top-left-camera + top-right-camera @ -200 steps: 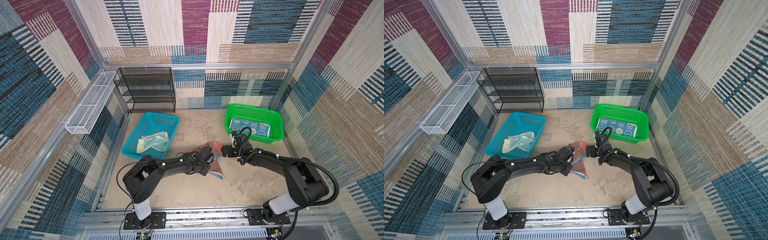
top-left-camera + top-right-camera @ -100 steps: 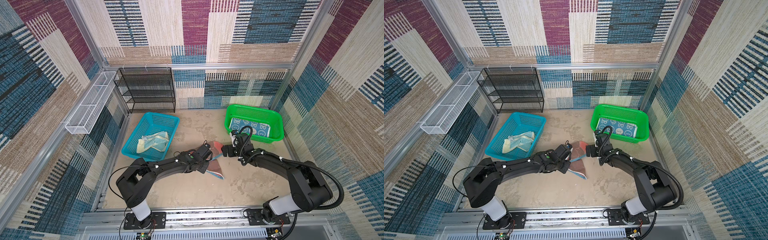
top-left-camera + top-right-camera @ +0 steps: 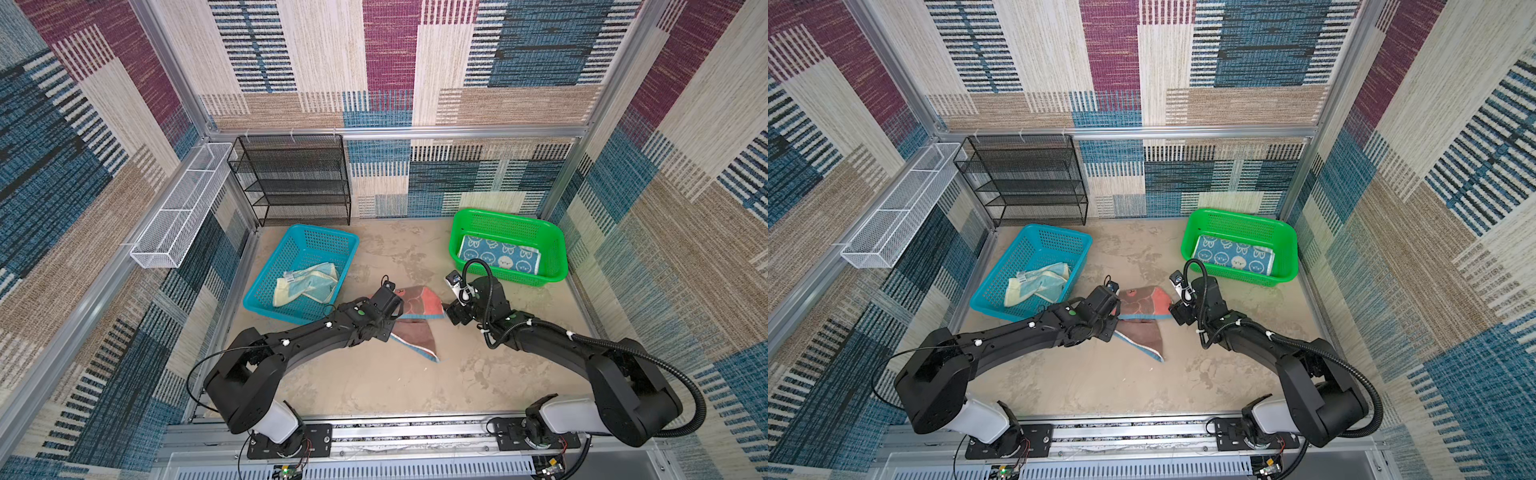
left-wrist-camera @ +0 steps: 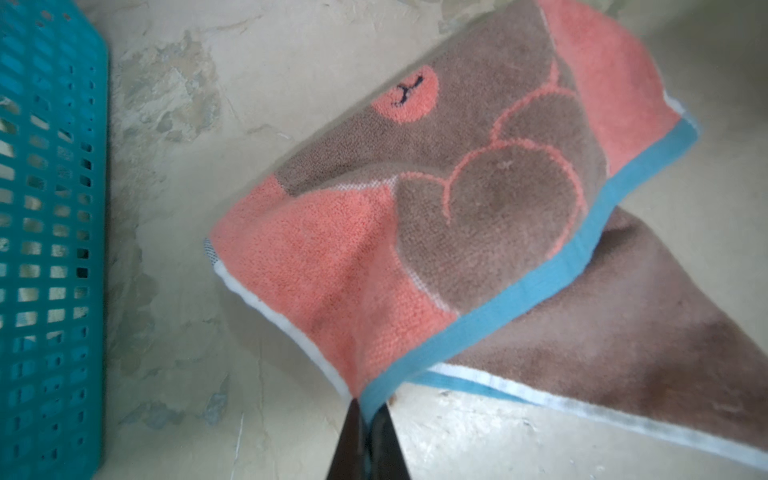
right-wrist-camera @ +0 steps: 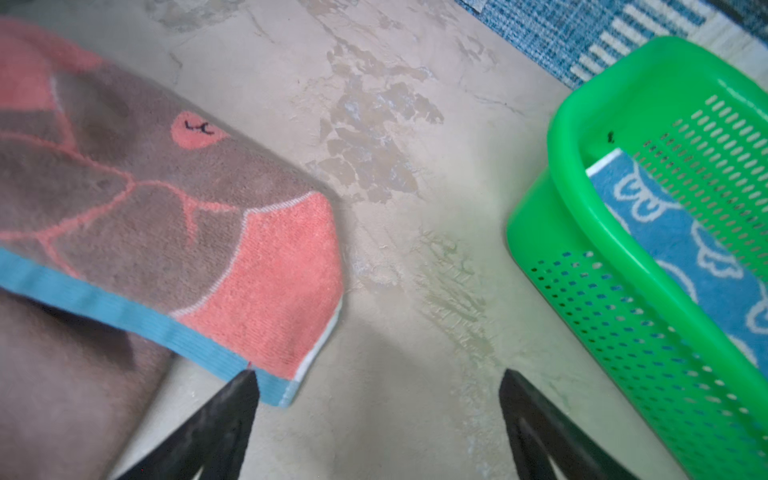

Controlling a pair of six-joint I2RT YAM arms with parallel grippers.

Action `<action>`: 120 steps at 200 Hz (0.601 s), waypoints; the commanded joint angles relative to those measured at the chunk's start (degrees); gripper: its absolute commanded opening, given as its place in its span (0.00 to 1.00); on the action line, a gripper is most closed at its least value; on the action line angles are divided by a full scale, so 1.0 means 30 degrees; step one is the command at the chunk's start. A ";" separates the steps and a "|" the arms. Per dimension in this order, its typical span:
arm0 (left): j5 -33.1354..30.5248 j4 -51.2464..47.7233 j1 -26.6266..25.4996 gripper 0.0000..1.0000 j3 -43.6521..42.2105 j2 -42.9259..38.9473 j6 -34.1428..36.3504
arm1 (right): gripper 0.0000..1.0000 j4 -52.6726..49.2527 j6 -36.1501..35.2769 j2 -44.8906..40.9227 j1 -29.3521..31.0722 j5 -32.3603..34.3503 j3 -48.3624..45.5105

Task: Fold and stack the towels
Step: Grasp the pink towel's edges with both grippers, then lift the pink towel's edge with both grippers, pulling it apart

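On the bench [image 3: 374,382], the green basket [image 3: 511,277] holds one rabbit towel [image 3: 498,257], folded. One crumpled towel waits in the blue basket [image 3: 316,245], so I'd say there's just one left in there. The bear towel [image 4: 457,187] lies mid-bench, half folded. My left end effector [image 4: 365,419] is clamped on its corner. My right end effector [image 5: 378,378] gapes wide, one finger at the hem, gripping nothing.

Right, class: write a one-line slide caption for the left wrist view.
Left gripper shut on the blue-edged corner of the coral bear towel, with the blue basket alongside.
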 commanded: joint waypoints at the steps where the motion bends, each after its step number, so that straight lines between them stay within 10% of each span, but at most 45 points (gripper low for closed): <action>1: 0.0497 0.0616 0.0333 0.00 -0.0066 -0.0288 -0.0005 | 0.91 -0.0440 -0.3990 0.0356 0.0160 -0.0942 0.0211; 120: 0.0998 0.1817 0.1458 0.00 -0.0650 -0.0720 0.0580 | 0.75 -0.3920 -0.4603 0.3706 0.0642 -0.4345 0.2640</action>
